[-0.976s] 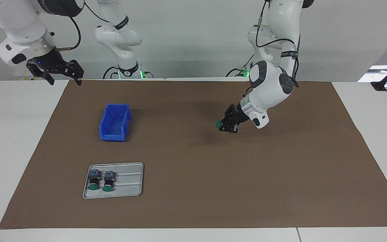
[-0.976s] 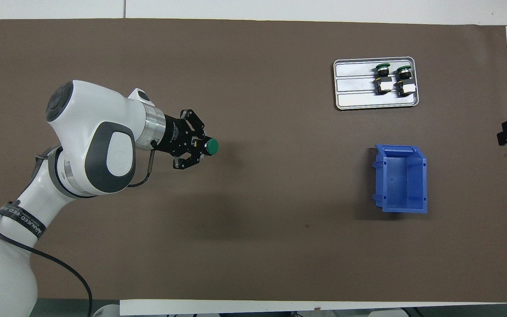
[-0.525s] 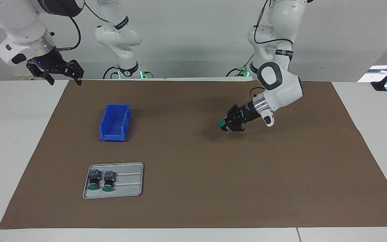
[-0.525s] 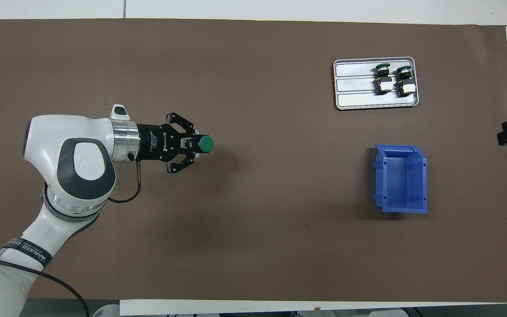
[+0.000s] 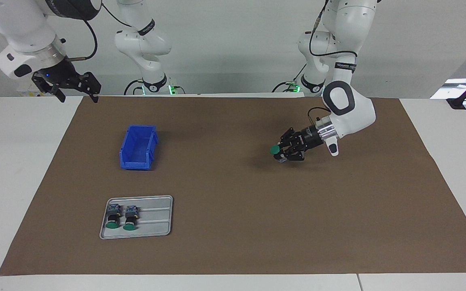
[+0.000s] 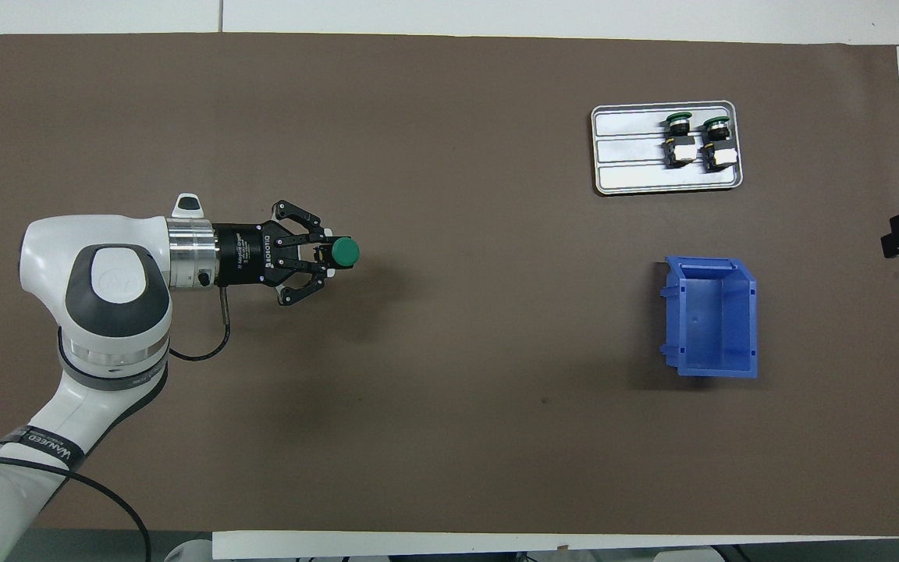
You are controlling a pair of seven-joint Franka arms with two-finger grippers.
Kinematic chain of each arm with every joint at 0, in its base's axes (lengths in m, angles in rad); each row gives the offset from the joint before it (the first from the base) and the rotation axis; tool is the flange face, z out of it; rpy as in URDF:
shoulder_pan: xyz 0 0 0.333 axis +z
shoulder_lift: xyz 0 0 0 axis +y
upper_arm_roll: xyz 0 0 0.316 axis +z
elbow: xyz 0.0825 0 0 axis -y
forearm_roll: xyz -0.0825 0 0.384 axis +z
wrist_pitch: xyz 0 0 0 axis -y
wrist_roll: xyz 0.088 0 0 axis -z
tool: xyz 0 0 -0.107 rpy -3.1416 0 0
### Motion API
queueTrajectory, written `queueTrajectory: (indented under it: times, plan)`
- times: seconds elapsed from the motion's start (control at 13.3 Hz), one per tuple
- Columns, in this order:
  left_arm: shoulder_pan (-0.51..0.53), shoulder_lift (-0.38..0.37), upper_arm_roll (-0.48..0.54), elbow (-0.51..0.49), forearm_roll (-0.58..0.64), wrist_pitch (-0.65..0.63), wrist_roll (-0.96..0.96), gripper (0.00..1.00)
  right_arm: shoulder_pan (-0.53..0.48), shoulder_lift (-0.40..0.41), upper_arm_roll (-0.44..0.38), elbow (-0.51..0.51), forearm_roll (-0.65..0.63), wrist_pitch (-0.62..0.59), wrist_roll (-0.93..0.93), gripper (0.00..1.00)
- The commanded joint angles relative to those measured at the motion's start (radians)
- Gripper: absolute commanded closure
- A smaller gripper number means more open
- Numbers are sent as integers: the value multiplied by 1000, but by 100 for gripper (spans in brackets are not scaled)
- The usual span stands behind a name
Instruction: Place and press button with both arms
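A wide desk (image 5: 22,169) carries a brown mat (image 5: 233,226) that covers most of it. The blue bin (image 5: 138,146) serves as the landmark.

The left arm (image 5: 348,107) reaches over bare mat, well apart from the bin toward its own end of the desk. Its left gripper (image 5: 284,151) slants downward and pinches the button (image 5: 274,149) by the body, green cap pointing toward the bin. The button hangs in the air, its shadow on the mat below. So the pickup looks done; setting it down and pressing it remain.

The right arm (image 5: 18,36) waits, its right gripper (image 5: 73,89) raised near the mat's corner on the bin's side, fingers spread and empty.

The bin looks empty. Just beside it, farther from the robots, a grey tray (image 5: 156,230) holds two spare buttons (image 5: 120,218) lying side by side.

Between the held button and the bin the mat is bare, giving both arms open room. The mat's edges and the desk's edges are all well away from the left gripper.
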Motion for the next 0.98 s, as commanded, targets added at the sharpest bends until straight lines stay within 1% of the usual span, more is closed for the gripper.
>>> queueTrajectory:
  times: [0.0, 0.3, 0.53, 0.75, 0.9]
  plan:
    - [25, 28, -6, 4, -29, -56, 94, 88, -6, -16, 1, -17, 15, -6, -16, 2]
    - [30, 45, -7, 1, -101, -76, 203, 88, -6, -16, 1, -17, 15, -6, -16, 2]
    - [26, 68, -6, -2, -135, -79, 200, 87, -5, -16, 0, -17, 15, -6, -16, 2]
    - [42, 61, -6, -11, -173, -108, 155, 87, -5, -16, 0, -17, 15, -6, -16, 2]
    - [37, 61, -6, -10, -175, -120, 116, 87, -5, -16, 1, -17, 15, -6, -16, 2]
